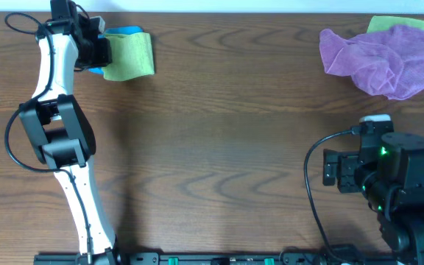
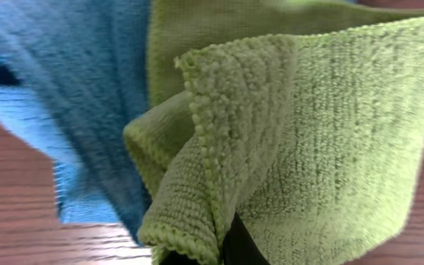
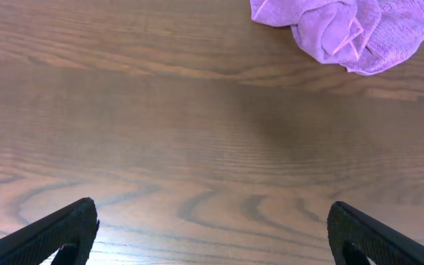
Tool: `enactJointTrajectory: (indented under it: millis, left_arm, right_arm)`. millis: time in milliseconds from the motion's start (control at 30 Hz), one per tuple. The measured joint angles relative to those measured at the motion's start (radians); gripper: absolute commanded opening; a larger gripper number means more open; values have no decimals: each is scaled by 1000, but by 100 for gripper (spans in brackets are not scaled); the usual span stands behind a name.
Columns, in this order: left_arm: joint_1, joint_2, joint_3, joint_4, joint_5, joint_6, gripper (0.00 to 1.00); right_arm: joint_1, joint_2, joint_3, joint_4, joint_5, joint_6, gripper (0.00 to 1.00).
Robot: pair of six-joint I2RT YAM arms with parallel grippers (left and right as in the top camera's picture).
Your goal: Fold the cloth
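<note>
Two robot arms and four pieces of fabric on one table. The green cloth [image 1: 132, 55] lies at the far left corner of the table [image 1: 219, 132], touching and partly covering one blue cloth [image 1: 122, 31]. At the far right sits one crumpled purple cloth [image 1: 380, 53], with one green scrap [image 1: 397, 23] showing behind its far edge; how much of it lies hidden cannot be told.

The left arm [image 1: 56, 110], white with black joints, reaches to the far left corner. The left gripper [image 1: 103, 50] is clenched on a bunched, hemmed edge of the green cloth. The right arm [image 1: 396, 177], black, rests at the near right, well apart from every cloth. The right gripper [image 3: 212, 208] is released, its jaws spread wide over bare wood.

The table is dark brown with a pronounced grain and a soft sheen. A pale strip runs beyond its far edge; nothing more of the room shows.

The overhead view alone shows both arms and all the fabrics together. The left wrist view alone shows the fuzzy pile, the stitched hem, and the green cloth lifted in folds in front of the blue one. The right wrist view shows the purple cloth at its upper right, but not the green scrap.
</note>
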State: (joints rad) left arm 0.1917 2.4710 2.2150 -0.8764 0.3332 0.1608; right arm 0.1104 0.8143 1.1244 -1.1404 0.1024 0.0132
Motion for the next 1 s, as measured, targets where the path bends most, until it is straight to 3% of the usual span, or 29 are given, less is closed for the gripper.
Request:
enactJointTrajectory:
  millis: [133, 167, 200, 233, 267, 700, 867, 1000]
  left_arm:
    - [0, 0, 0, 2, -39, 0, 10]
    - [0, 0, 0, 2, -45, 2, 31]
    - [0, 0, 0, 3, -49, 4, 63]
    - [0, 0, 0, 3, -51, 0, 90]
    - [0, 0, 0, 3, -53, -1, 95]
    - [0, 0, 24, 19, -49, -8, 95]
    - [1, 0, 169, -29, -50, -8, 95]
    - [2, -2, 273, -156, -50, -8, 95]
  right_arm:
    - [0, 0, 0, 0, 0, 0, 99]
    - [0, 0, 0, 0, 0, 0, 99]
    - [0, 0, 0, 0, 0, 0, 99]
    - [0, 0, 0, 0, 0, 0, 99]
    - [0, 0, 0, 0, 0, 0, 99]
    - [0, 0, 0, 0, 0, 0, 99]
    - [0, 0, 0, 0, 0, 0, 99]
    - [0, 0, 0, 0, 0, 0, 99]
